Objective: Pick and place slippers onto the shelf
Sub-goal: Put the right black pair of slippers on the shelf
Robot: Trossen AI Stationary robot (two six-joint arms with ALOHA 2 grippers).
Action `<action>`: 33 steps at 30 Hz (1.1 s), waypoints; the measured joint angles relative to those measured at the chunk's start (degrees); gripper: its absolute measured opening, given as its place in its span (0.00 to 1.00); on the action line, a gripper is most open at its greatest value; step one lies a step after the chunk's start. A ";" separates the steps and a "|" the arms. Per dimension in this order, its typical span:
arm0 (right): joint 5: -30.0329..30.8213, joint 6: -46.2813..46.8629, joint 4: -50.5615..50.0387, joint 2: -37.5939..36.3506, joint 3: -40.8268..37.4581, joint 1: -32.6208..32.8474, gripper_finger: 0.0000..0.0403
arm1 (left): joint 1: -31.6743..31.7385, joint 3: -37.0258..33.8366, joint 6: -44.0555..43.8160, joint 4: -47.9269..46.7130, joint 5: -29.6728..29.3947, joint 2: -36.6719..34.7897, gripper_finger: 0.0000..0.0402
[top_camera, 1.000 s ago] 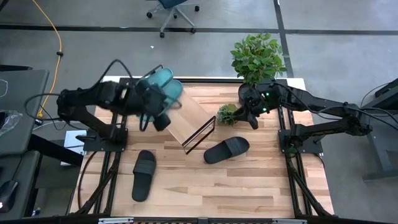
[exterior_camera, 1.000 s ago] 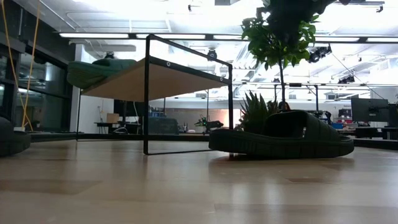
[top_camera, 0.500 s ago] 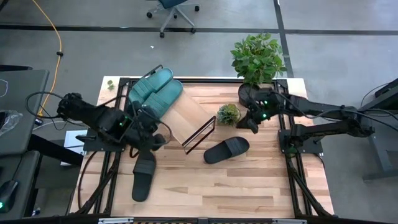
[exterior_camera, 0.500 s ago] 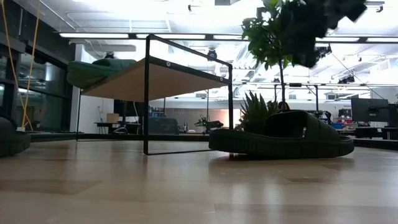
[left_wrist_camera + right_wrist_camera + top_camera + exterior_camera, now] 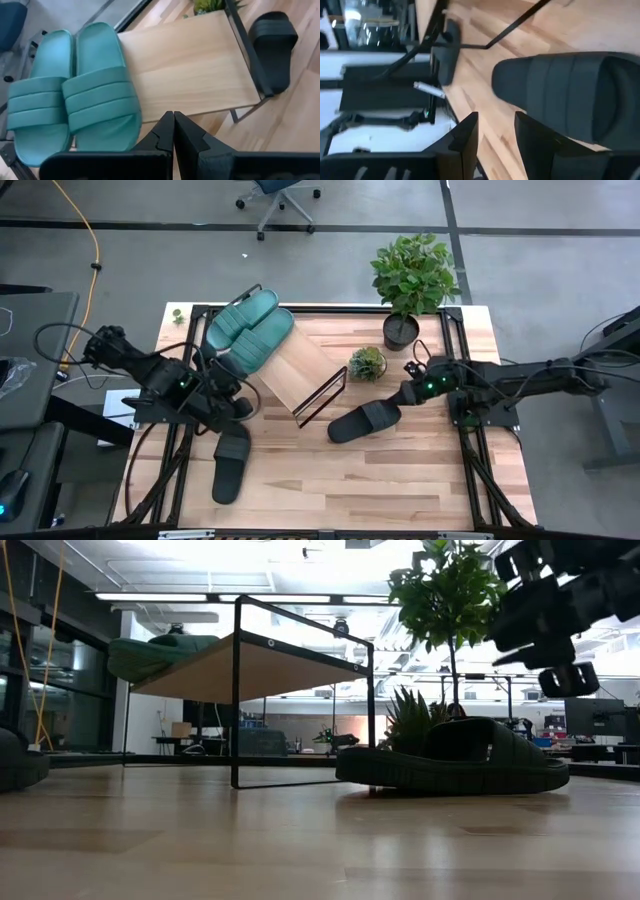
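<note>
Two teal slippers (image 5: 250, 332) lie side by side on the upper end of the slanted wooden shelf (image 5: 305, 372), also in the left wrist view (image 5: 75, 95). One black slipper (image 5: 364, 420) lies sole-down on the table right of the shelf, another (image 5: 231, 462) near the left front. My left gripper (image 5: 240, 408) is shut and empty, hanging over the table between the shelf and the left black slipper. My right gripper (image 5: 495, 127) is open, slanting down just beyond the right black slipper's (image 5: 565, 95) end, touching nothing.
A tall potted plant (image 5: 413, 280) stands at the far right of the table and a small succulent (image 5: 367, 364) sits between it and the shelf. The shelf's black wire frame (image 5: 237, 690) stands close to the right black slipper (image 5: 450, 762).
My left gripper has drawn back from over the shelf toward the table's near edge and sunk, staying shut; the teal slippers now show uncovered. My right gripper has come down from beside the plant pot toward the right black slipper, rolling its wrist, still open.
</note>
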 joint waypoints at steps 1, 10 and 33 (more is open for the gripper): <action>1.08 0.71 0.07 0.11 -0.16 0.55 0.30 | 0.00 -0.19 0.20 0.03 -0.57 -0.50 0.00; 2.39 5.85 -0.71 6.96 -0.37 1.35 0.42 | -0.02 -0.24 6.83 0.35 -0.92 -3.06 0.00; 1.92 5.08 13.18 27.82 -0.37 1.37 0.50 | -0.04 -0.25 15.07 0.49 0.66 -3.57 0.00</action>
